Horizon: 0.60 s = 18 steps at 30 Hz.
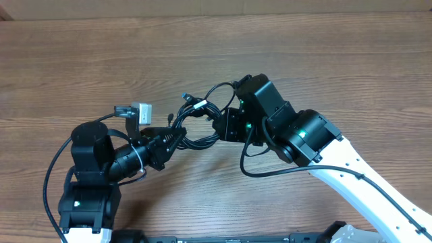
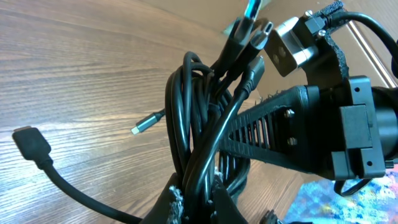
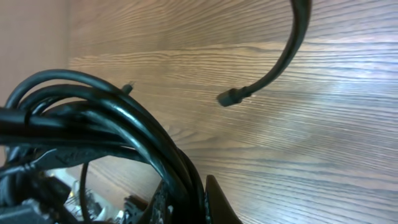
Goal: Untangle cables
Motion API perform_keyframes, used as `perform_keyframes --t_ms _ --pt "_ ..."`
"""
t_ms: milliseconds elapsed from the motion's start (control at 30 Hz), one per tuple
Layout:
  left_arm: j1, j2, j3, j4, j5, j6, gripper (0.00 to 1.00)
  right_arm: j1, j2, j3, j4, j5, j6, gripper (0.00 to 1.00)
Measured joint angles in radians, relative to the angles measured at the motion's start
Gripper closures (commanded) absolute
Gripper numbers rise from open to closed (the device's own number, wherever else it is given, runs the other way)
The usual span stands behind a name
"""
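The cables (image 1: 199,121) form one bunch of thin black loops between my two grippers, near the middle of the wooden table. My left gripper (image 1: 177,135) is shut on the bunch from the left. In the left wrist view, its fingers (image 2: 176,198) pinch several strands of the cables (image 2: 193,124) that rise towards a cluster of plugs (image 2: 249,37). My right gripper (image 1: 219,125) holds the bunch from the right. Its jaws (image 3: 185,190) are shut on the thick curve of cables (image 3: 124,130). One loose end (image 2: 31,142) and a small metal-tipped plug (image 2: 146,123) hang above the table.
Another loose cable end (image 3: 231,97) hangs just above the wood in the right wrist view. A blue patterned object (image 2: 373,199) lies near the table's front edge. Bare wood (image 1: 216,40) stretches behind and to both sides of the arms.
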Motion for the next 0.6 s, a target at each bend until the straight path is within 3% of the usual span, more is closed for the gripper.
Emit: perform_keyframes --t_ms 267,333,367,467,600 --pt "-0.006 0.008 0.000 0.000 0.010 0.000 0.96 0.020 0.034 0.021 -0.047 0.098 0.023 0.91" --pt "-0.008 0.010 -0.002 0.000 0.017 0.000 0.96 0.020 0.048 0.027 -0.057 0.113 0.031 0.83" --pt "-0.010 0.013 -0.002 0.001 0.020 0.000 0.96 0.020 0.056 0.029 -0.063 0.126 0.037 0.72" --pt "-0.011 0.013 -0.003 0.009 0.024 0.000 0.96 0.016 0.077 0.031 -0.078 0.149 0.043 0.54" --pt "-0.011 0.016 -0.004 0.023 0.026 0.000 0.96 -0.007 0.090 0.032 -0.088 0.155 0.036 0.51"
